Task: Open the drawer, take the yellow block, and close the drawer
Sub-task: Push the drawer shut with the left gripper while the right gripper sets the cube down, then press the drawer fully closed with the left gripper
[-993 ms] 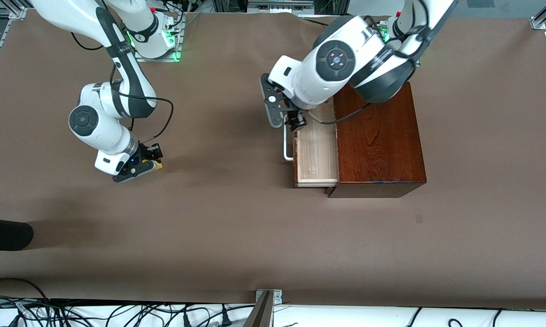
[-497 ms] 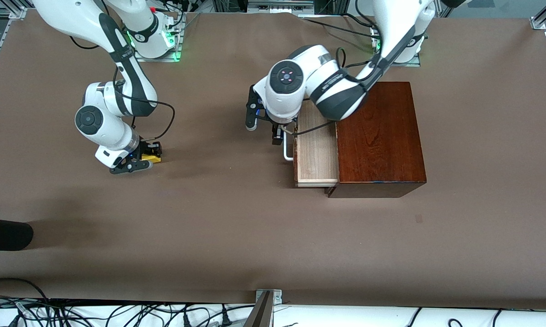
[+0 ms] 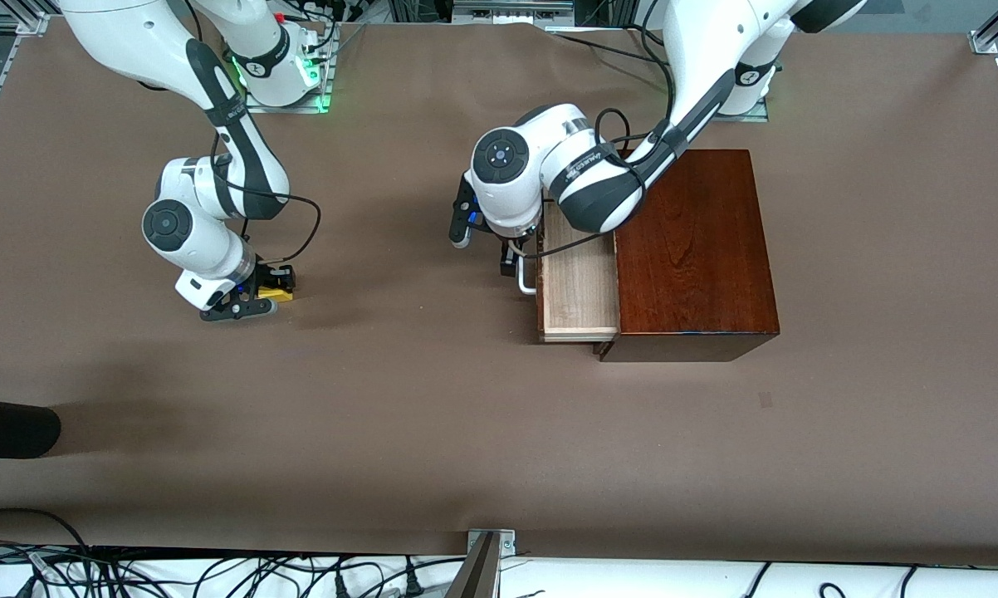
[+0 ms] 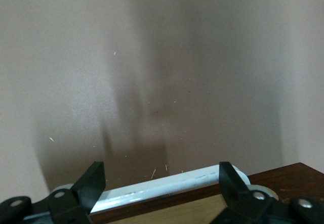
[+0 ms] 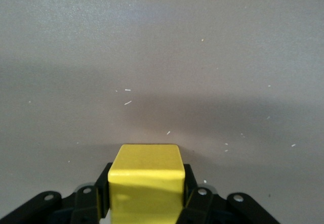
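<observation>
The dark reddish-brown wooden box [image 3: 694,249] stands toward the left arm's end of the table. Its drawer [image 3: 578,282] is pulled out, and the pale wood inside shows nothing in it. My left gripper [image 3: 511,257] is open, low at the white bar handle [image 3: 525,281]. In the left wrist view the handle [image 4: 152,189] runs between the spread fingers of the gripper [image 4: 159,183]. My right gripper [image 3: 265,293] is shut on the yellow block [image 3: 280,293], low over the table toward the right arm's end. The right wrist view shows the block [image 5: 147,176] clamped in the gripper [image 5: 146,196].
The brown table cover [image 3: 432,415] stretches between the two grippers. A dark rounded object [image 3: 9,428] pokes in at the table's edge toward the right arm's end, nearer the camera. Cables run along the front edge.
My left arm has turned and dropped from over the drawer's back corner to the handle. My right gripper has shifted slightly with the yellow block in it. The drawer has not moved.
</observation>
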